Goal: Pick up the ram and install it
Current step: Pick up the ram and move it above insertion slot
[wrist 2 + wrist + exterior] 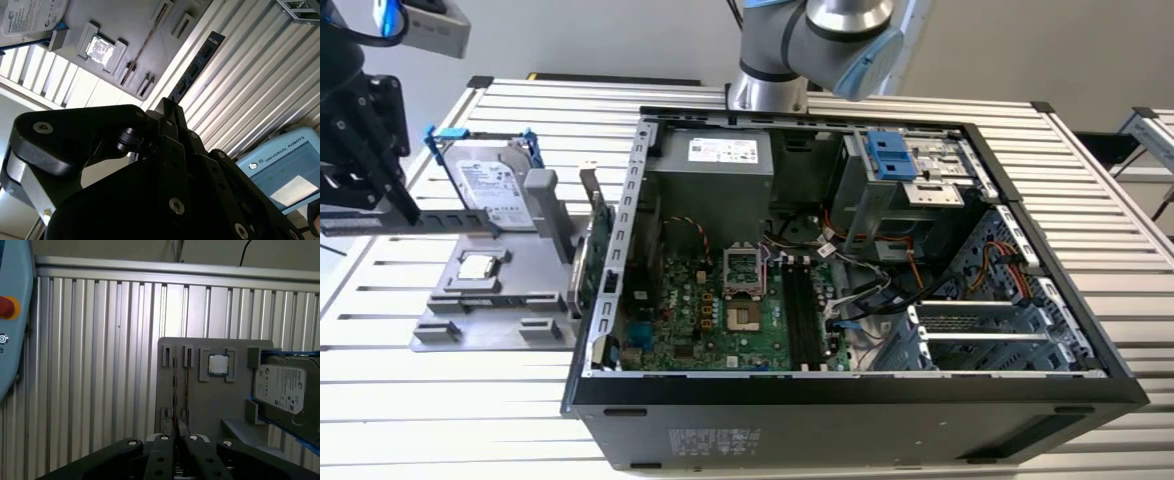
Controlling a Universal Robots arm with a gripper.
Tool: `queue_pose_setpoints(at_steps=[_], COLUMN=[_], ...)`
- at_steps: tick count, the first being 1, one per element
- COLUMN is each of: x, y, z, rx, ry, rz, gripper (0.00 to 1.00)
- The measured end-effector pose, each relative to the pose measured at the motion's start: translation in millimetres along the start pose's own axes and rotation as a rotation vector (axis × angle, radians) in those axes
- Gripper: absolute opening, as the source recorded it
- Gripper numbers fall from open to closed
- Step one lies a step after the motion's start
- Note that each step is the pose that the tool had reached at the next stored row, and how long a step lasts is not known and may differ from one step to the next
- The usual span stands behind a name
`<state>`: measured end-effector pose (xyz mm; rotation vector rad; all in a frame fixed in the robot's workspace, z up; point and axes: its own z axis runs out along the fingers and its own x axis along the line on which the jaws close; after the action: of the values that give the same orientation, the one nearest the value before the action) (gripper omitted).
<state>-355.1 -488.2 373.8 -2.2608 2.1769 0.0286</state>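
The ram (197, 65) is a long, dark, narrow stick reaching out from my fingertips over the slatted table. In the first wrist view the ram (175, 390) appears edge-on as a thin dark line in front of the grey holder (210, 400). My gripper (167, 104) is shut on its middle, and the two black fingers meet around it at the gripper (176, 440). In the exterior view the gripper (380, 185) hangs at the far left, beside the holder (494, 300). The motherboard's black slots (801, 310) lie inside the open computer case (854, 385).
The holder carries a silver hard drive (494, 185), a square processor chip (478, 266) and an upright expansion card (598, 250). Another thin strip (186, 385) stands edge-on in a holder slot. A pale blue teach pendant (12, 315) lies on the slatted table (1094, 200).
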Motion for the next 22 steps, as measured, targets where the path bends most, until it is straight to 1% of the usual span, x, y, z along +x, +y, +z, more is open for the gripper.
queue_pose_setpoints(at_steps=[6, 15, 22], x=[-0.1, -0.1, 0.2], y=[0.1, -0.2, -7.3], z=[-5.1, -5.2, -5.3], rx=[0.0000, -0.0001, -0.0001], ry=[0.0000, 0.0011, 0.0019], rz=[0.000, 0.000, 0.000], gripper=[0.00, 0.00, 0.00])
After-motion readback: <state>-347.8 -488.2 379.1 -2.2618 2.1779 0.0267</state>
